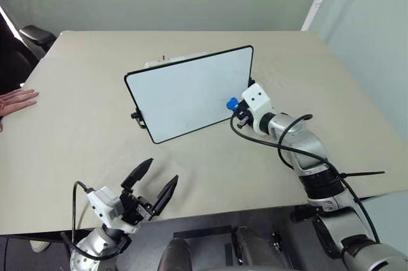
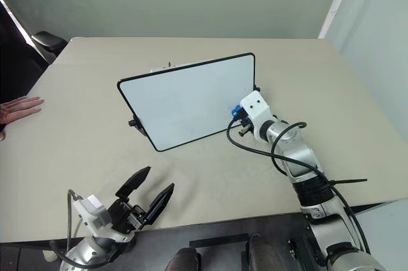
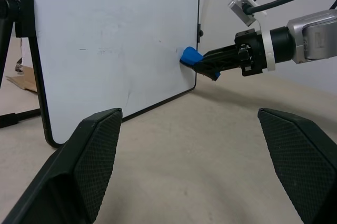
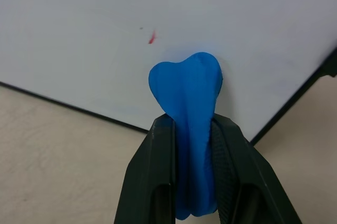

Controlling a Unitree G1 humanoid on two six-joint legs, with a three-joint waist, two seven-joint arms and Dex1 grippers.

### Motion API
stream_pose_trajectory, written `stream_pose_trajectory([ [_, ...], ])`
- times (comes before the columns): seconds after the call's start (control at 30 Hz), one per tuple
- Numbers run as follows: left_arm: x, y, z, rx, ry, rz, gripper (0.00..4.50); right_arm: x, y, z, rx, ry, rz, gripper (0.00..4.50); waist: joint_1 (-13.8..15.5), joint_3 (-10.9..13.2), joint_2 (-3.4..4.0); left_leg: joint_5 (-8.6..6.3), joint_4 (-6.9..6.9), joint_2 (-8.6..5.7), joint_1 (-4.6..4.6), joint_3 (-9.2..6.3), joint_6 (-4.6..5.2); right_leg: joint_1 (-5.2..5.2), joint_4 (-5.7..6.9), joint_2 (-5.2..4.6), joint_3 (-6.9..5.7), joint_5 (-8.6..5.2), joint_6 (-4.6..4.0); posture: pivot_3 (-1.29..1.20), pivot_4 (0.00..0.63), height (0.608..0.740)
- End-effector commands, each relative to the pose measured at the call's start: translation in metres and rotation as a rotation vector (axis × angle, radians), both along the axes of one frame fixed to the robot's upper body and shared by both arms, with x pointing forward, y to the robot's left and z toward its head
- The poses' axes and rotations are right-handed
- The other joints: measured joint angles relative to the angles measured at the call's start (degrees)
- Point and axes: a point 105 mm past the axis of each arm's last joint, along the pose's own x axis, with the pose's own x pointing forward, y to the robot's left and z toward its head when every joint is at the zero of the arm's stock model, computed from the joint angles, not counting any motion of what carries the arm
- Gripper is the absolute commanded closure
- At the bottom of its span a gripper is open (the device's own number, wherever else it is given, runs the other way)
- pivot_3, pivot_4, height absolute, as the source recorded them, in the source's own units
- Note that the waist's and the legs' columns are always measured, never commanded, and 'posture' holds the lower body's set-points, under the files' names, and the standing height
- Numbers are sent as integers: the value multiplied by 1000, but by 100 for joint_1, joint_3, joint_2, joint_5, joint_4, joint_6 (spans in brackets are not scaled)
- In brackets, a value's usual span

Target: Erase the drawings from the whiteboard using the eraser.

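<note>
A: In the eye views, the board (image 1: pixel 191 92) is seen standing tilted on the table (image 1: pixel 83 150), and the eraser (image 1: pixel 231 102) is pressed on its lower right part by the right gripper (image 1: pixel 236 109). The left gripper (image 1: pixel 150 185) is held near the table edge, its fingers spread wide, nothing in them

B: What is shown in the left wrist view?

A: The eraser (image 3: pixel 189 56) is touching the board close to its rim. If too much push is given there, the board could be tipped or slid back on its stand

B: And in the right wrist view?

A: The eraser (image 4: pixel 189 124) is clamped tight between the closed fingers. Only small red specks (image 4: pixel 151 38) of the drawings are left, and they could be missed if the strokes are kept so low
</note>
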Motion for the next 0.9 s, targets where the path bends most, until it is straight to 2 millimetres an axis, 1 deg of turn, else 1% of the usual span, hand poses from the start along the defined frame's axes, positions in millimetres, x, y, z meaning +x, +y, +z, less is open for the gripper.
stream_pose_trajectory([
  [0.03, -2, -2, 12, -6, -47, -10, 0, -3, 12, 39, 38, -121, 42, 3676, -1, 0, 0, 0, 0, 0, 0, 0, 0, -1, 0, 0, 0, 0, 0, 0, 150, 740],
  [0.1, -3, -3, 12, -5, -46, -13, 0, -6, 18, 41, 42, -121, 63, 3676, -7, 0, 0, 0, 0, 0, 0, 0, 0, -1, 0, 0, 0, 0, 0, 0, 150, 740],
  [0.17, -3, -3, 12, -5, -46, -14, 0, -8, 21, 38, 35, -113, 76, 3676, -5, 0, 0, 0, 0, 0, 1, 0, 1, 0, 1, 1, 0, 0, 0, 0, 150, 740],
  [0.4, -4, -4, 12, -6, -47, -16, 0, -20, 46, 17, -32, -59, 179, 3676, -13, 0, 0, 0, -2, 0, 2, -1, 1, -3, 1, 1, 0, 0, 0, 0, 150, 740],
  [0.47, -5, -4, 12, -6, -47, -17, 0, -20, 49, 10, -63, -55, 187, 3676, -10, 0, 0, 0, -3, 0, 2, -1, 1, -4, 1, 1, 0, 0, 1, 0, 150, 740],
  [0.53, -5, -4, 12, -6, -47, -16, 0, -20, 50, 10, -62, -57, 183, 3676, -8, 0, 0, 0, -2, 0, 1, -1, 1, -3, 1, 0, 0, 0, 0, 0, 150, 740],
  [0.6, -5, -4, 12, -5, -47, -15, 0, -15, 46, 13, -43, -61, 148, 3676, -6, 0, -1, 0, 0, 0, 0, 0, 0, -2, 0, -2, 0, 0, 0, 0, 150, 740],
  [0.67, -5, -3, 12, -4, -46, -14, 0, -10, 36, 16, -40, -68, 109, 3676, -4, 0, 0, -1, 0, 0, 0, -1, 0, -2, 0, -2, 0, 0, 0, 0, 150, 740],
  [0.8, -5, -4, 11, -4, -45, -15, 0, 2, 12, 20, -38, -79, 10, 3676, 6, 0, 0, 0, 1, 0, 1, -2, 0, 0, 1, -2, 0, 0, 0, 0, 150, 740],
  [0.9, -5, -4, 11, -5, -45, -17, 0, 6, -4, 20, -49, -79, -38, 3676, 9, 0, 0, 0, 8, 0, 1, -1, 0, 5, 1, -2, 0, 1, -1, 0, 150, 740],
])
